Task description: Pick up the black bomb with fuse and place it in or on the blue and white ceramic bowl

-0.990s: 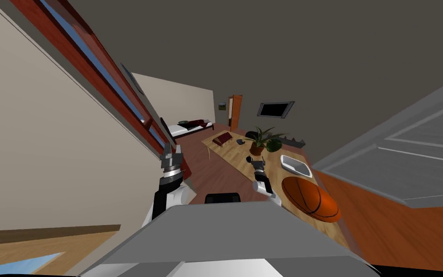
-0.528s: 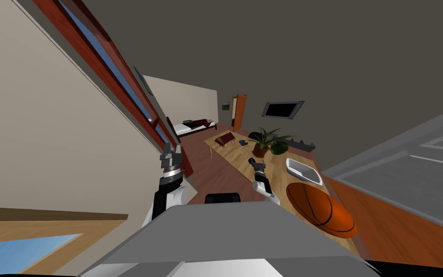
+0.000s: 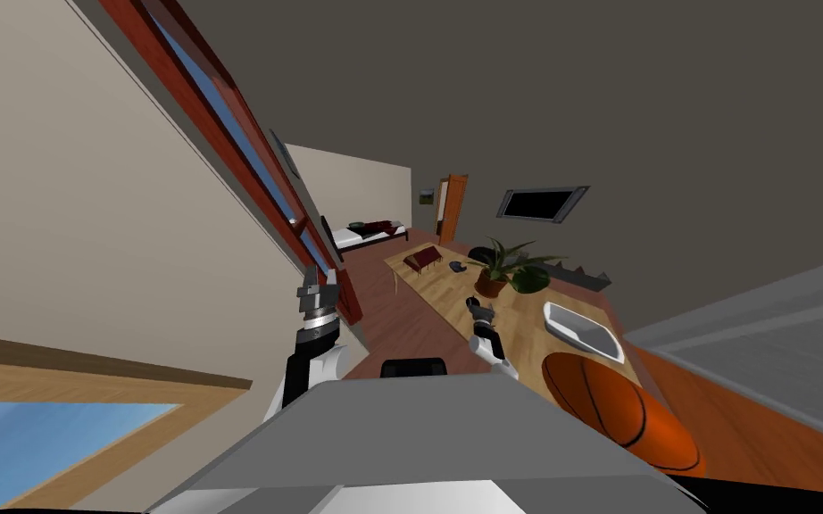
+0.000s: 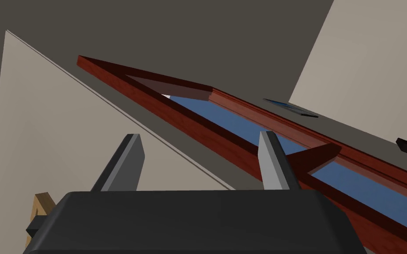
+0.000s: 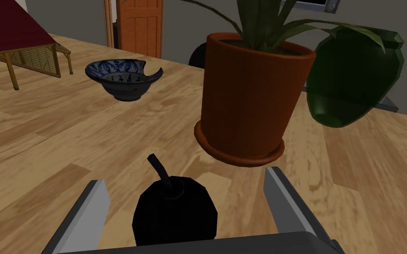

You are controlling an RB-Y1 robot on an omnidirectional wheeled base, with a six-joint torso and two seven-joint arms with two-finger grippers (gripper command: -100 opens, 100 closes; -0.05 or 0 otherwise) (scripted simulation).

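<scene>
Holds the right claw [image 5: 186, 176] open astride the black bomb [image 5: 175, 214] on the counter [image 5: 43, 145], fingers clear of it. Finds the blue and white bowl [image 5: 124, 79] well beyond; holds the left claw [image 4: 199, 135] open too.

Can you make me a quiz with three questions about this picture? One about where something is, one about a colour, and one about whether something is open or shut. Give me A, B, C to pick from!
1. Where is the black bomb?
A) in the bowl
B) on the table, between the right gripper fingers
C) on the floor

2. What colour is the plant pot?
A) white
B) yellow
C) reddish brown

3. The right gripper's fingers are:
A) open
B) shut on the bomb
C) shut on nothing

Answers:
1 B: the bomb sits on the wooden table between the two fingers, and the bowl stands apart, farther on.
2 C: the pot and its saucer are reddish brown.
3 A: table shows on both sides of the bomb, between it and each finger.
</scene>
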